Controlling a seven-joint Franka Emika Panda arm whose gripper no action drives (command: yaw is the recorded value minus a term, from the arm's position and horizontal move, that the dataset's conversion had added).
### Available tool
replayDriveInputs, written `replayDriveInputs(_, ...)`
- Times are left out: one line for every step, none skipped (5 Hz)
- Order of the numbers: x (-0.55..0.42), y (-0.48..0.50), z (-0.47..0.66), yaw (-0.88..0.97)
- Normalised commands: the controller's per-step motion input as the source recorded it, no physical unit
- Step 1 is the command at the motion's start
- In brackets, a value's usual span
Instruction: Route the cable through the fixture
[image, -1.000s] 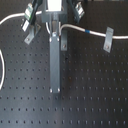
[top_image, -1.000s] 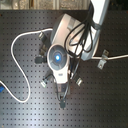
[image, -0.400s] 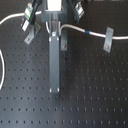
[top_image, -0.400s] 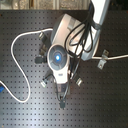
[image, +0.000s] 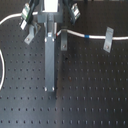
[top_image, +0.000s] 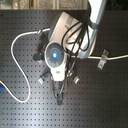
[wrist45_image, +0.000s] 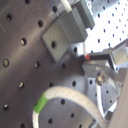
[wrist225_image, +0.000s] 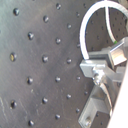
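gripper (image: 50, 91) low over table (image: 95, 95), open or closed: cannot tell | cable (image: 80, 35) touching right grey clip (image: 108, 40) in first exterior view

Low-res, soft focus in all 4 views.
Even overhead light; wrist views' perforated board (wrist45_image: 20, 75) stays clearly visible.

1. The first exterior view looks down at an angle across the perforated surface (image: 90, 95), fairly near.
2. The second exterior view looks straight down; both exterior views share the arm (top_image: 67, 37) and cable (image: 82, 36).
3. Both wrist views sit close above the surface.
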Motion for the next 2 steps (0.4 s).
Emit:
replayDriveInputs(-0.278, 0.015, 0.27, 0.04)
replayDriveInputs(-0.129, -0.003, 0.07, 0.00)
